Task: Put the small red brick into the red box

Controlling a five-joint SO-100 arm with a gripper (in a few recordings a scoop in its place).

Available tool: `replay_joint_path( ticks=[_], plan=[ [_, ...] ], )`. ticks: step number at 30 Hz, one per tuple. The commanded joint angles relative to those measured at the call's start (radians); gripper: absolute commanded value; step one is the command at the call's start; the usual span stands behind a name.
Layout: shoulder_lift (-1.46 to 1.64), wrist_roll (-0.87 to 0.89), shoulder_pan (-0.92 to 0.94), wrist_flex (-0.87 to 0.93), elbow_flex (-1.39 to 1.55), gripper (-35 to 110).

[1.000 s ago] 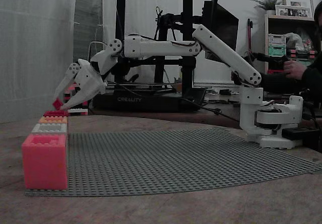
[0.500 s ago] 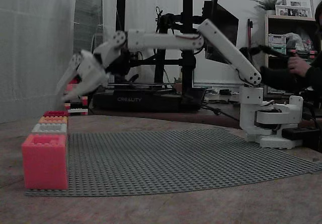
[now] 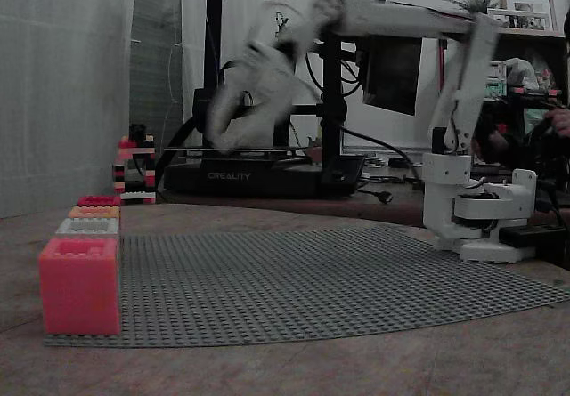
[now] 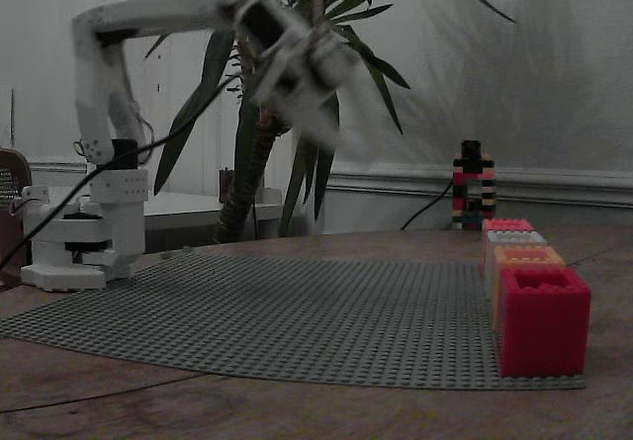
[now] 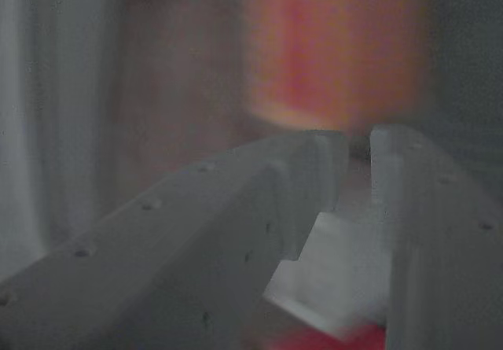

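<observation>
Gripper [image 5: 357, 149] raised, blurred; jaws nearly together, nothing visibly pinched. Red box [image 3: 98, 201] at baseplate's far-left corner. Small red brick unseen; judged light, rigid, slippery — pinch flat sides.

Both fixed views sit low at counter height on opposite sides, sharing the grey baseplate [image 3: 338, 276], the row of boxes and the arm: one has the boxes left, the other right. Wrist view looks close along the fingers [image 5: 259, 200], background blurred.

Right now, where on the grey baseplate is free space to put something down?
The whole middle of the grey baseplate is bare, from the row of boxes across to the arm base. It is crowded only along the plate's edge where the boxes stand; the gripper is raised above.
</observation>
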Motion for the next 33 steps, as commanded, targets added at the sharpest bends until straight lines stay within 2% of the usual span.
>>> replay_joint_path(
  ticks=[1,7,11,25,33],
  plan=[
    [0.42,0.0,-0.043,0.031,0.36,0],
    [0.83,0.028,-0.066,0.118,0.661,0],
    [0.988,0.058,-0.074,0.153,0.767,0],
    [1.226,0.133,-0.106,0.377,0.857,0],
    [1.226,0.178,-0.086,0.408,0.85,0]
  ],
)
